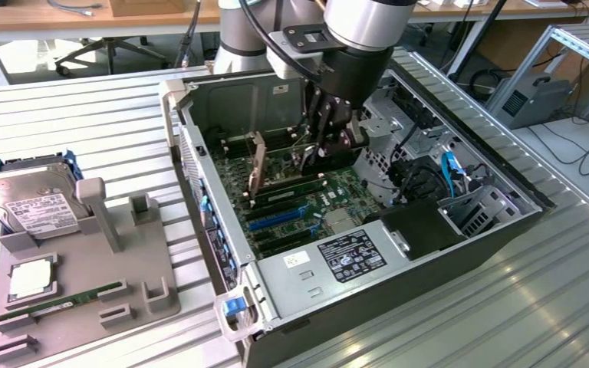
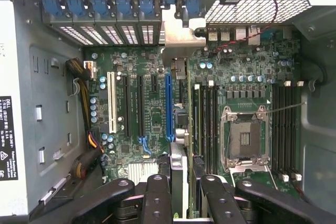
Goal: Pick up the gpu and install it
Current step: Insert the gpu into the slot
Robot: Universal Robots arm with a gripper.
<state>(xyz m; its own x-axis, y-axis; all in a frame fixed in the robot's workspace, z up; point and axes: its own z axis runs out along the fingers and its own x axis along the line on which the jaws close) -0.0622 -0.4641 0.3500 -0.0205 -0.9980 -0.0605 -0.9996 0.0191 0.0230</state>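
Note:
The gpu [image 1: 274,162] hangs on edge inside the open computer case [image 1: 499,201], its beige bracket [image 1: 257,162] toward the case's rear wall. My gripper [image 1: 320,149] reaches down into the case and is shut on the card's top edge. In the wrist view the gpu [image 2: 178,163] is edge-on between my black fingers [image 2: 157,195], and its bracket [image 2: 181,38] stands at the rear slot openings. The card lies just beside the long blue slot [image 2: 168,106] on the motherboard [image 2: 236,72]. I cannot tell whether its lower edge touches a slot.
A grey parts holder [image 1: 85,295] on the slatted metal table carries a hard drive [image 1: 28,203], a processor [image 1: 31,280] and a green RAM stick [image 1: 59,301]. Inside the case are the power supply [image 1: 346,257], drive cage [image 1: 478,211], cables and an empty processor socket [image 2: 247,137].

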